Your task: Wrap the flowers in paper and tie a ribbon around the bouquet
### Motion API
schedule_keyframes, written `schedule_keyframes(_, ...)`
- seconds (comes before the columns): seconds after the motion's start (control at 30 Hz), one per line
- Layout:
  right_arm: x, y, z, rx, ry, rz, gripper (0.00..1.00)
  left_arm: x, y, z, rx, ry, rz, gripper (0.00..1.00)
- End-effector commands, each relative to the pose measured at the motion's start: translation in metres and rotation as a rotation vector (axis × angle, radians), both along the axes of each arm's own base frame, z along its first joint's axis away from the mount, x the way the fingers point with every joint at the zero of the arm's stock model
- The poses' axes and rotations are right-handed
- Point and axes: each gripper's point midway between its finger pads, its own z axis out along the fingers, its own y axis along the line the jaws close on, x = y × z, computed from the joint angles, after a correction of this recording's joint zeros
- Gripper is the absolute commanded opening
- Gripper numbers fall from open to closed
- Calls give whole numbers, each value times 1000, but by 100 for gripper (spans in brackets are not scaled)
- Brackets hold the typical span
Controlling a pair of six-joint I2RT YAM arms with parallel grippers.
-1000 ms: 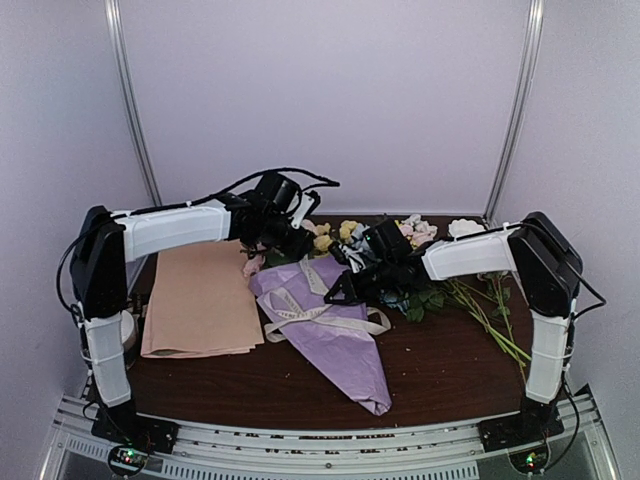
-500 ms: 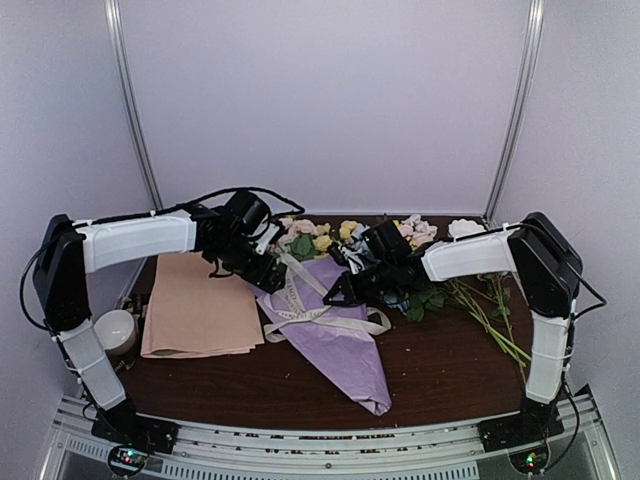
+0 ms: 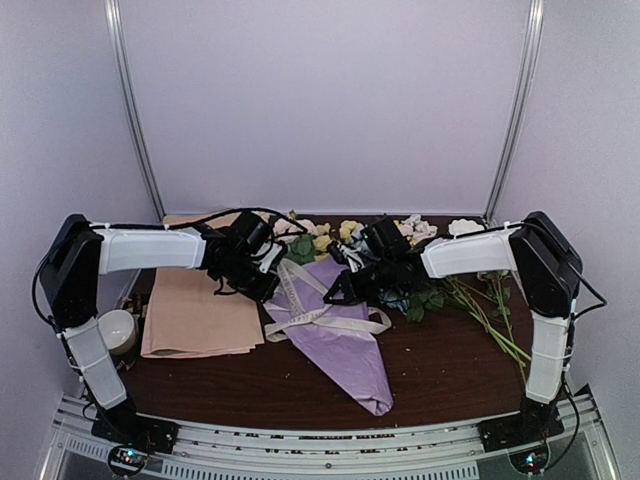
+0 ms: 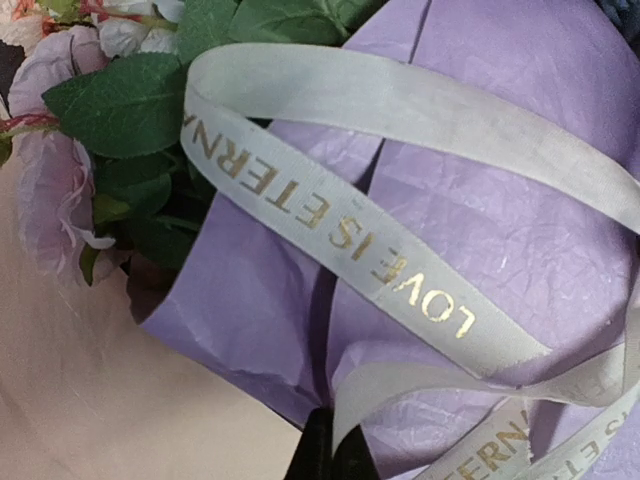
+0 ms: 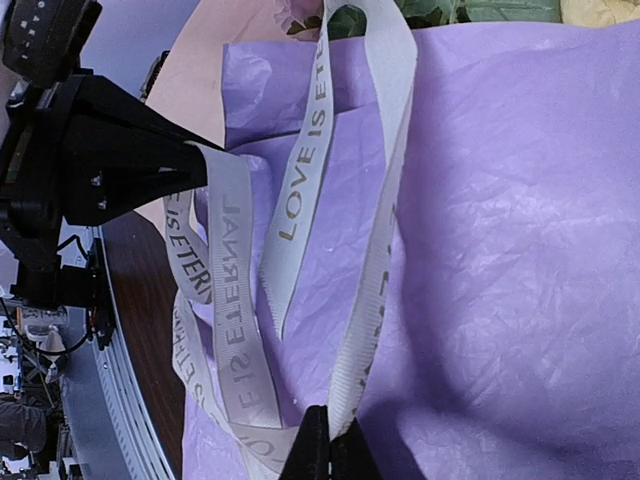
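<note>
The bouquet (image 3: 345, 335) lies mid-table as a purple paper (image 4: 470, 230) cone, its point toward the near table edge. The flowers (image 3: 312, 242), pink and yellow with green leaves (image 4: 120, 110), stick out of its far, wide end. The cream ribbon (image 4: 330, 215), printed "LOVE IS ETERNAL", loops loosely over the cone (image 3: 325, 317). My left gripper (image 4: 335, 452) is shut on one ribbon strand at the cone's left edge (image 3: 274, 291). My right gripper (image 5: 330, 445) is shut on another ribbon (image 5: 305, 170) strand over the cone's right side (image 3: 331, 297). The left gripper (image 5: 203, 166) also shows in the right wrist view.
Tan-peach paper sheets (image 3: 200, 300) lie left of the cone, under the left arm. A loose bunch with long green stems (image 3: 485, 305) lies to the right, behind the right arm. A white roll (image 3: 118, 330) stands at the left table edge.
The left arm swung from the flowers at the far end toward me to the cone's left edge. Its gripper opened and then shut on the ribbon. The right arm has not moved.
</note>
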Motion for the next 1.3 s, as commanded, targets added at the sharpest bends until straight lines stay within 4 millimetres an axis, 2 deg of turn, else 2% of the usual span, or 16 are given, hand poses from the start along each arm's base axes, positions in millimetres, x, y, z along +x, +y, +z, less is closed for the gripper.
schedule_keyframes(0.0,17,1,8,-19,-56,-23,0,-9,-18,33,-61,-116,-75,0)
schedule_keyframes(0.2,28,-1,-15,-112,-59,-22,0,-37,-16,86,-34,-344,-171,0)
schedule_keyframes(0.33,23,-4,-30,-143,-47,-11,0,-55,-15,127,-70,-500,-207,0)
schedule_keyframes(0.43,16,-5,-36,-171,-48,20,0,-72,-16,144,-105,-564,-259,0)
schedule_keyframes(0.53,10,-4,-38,-181,-49,43,0,-84,-7,141,-111,-552,-271,3)
schedule_keyframes(0.73,3,1,-43,-177,-39,61,0,-99,17,113,-83,-484,-227,8)
schedule_keyframes(0.87,0,5,-47,-186,-31,74,0,-97,46,89,34,-454,-133,21)
schedule_keyframes(0.93,-3,8,-47,-190,-29,88,0,-97,57,82,82,-443,-97,23)
schedule_keyframes(1.0,-4,9,-47,-195,-32,95,0,-103,54,85,46,-436,-125,19)
schedule_keyframes(1.13,-4,8,-45,-199,-35,98,0,-125,31,105,-107,-437,-260,6)
schedule_keyframes(1.27,-4,7,-45,-202,-35,98,0,-154,15,120,-227,-446,-345,4)
